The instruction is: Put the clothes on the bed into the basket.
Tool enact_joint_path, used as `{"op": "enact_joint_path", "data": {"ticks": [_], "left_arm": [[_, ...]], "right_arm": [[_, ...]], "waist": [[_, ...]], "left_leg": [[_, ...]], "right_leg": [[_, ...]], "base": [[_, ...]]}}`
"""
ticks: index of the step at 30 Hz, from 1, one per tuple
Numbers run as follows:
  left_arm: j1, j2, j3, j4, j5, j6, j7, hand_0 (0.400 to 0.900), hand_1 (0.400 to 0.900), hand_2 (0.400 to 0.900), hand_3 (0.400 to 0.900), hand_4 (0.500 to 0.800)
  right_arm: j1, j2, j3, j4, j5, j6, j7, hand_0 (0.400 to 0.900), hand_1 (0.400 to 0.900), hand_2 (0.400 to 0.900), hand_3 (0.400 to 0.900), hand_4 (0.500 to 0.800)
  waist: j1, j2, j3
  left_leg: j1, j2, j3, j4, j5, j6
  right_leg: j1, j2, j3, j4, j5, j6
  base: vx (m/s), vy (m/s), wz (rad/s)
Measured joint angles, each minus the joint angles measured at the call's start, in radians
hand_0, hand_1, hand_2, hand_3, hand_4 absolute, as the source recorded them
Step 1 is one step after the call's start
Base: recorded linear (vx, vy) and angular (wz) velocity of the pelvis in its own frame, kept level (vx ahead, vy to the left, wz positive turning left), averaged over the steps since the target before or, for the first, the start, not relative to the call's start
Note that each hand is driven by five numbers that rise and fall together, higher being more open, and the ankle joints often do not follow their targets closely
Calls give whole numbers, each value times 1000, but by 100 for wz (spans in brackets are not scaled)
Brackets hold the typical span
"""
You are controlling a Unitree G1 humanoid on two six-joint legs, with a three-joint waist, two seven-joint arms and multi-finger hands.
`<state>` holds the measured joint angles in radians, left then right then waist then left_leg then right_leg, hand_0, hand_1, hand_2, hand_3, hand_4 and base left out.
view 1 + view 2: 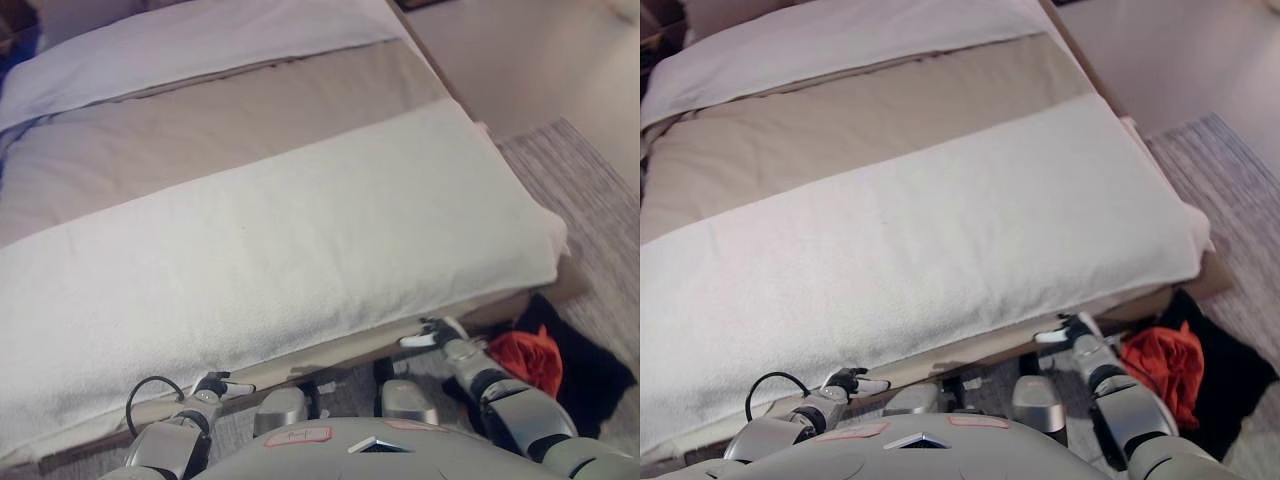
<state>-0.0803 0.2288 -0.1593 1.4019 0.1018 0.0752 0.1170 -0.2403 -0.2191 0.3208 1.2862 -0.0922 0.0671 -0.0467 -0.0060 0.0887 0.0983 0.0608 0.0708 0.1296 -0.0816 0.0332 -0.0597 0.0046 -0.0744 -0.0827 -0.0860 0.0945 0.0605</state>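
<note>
The bed (300,230) fills most of the view, with a white cover across its near part, a beige band behind it and white bedding at the far end; no clothes lie on it. On the floor at the lower right stands a black basket (590,375) holding a red-orange garment (527,358). My right hand (437,333) hangs by the bed's front edge, just left of the basket, fingers relaxed and holding nothing. At the lower left, below the bed's edge, my left hand (215,386) also hangs loosely and holds nothing.
A grey striped rug (590,200) covers the floor to the right of the bed. Pale floor (520,50) lies beyond it at the upper right. The bed's wooden frame (350,350) runs along the near edge.
</note>
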Motion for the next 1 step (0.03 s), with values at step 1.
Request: {"op": "enact_joint_path", "data": {"ticks": [1], "left_arm": [[9, 1, 0, 0, 0, 1, 0, 900, 900, 900, 900, 800]], "right_arm": [[6, 9, 2, 0, -1, -3, 2, 900, 900, 900, 900, 800]], "waist": [[10, -3, -7]], "left_leg": [[-3, -3, -9, 0, 1, 1]], "right_leg": [[1, -4, -11, 0, 0, 0]], "base": [[4, 9, 26]]}}
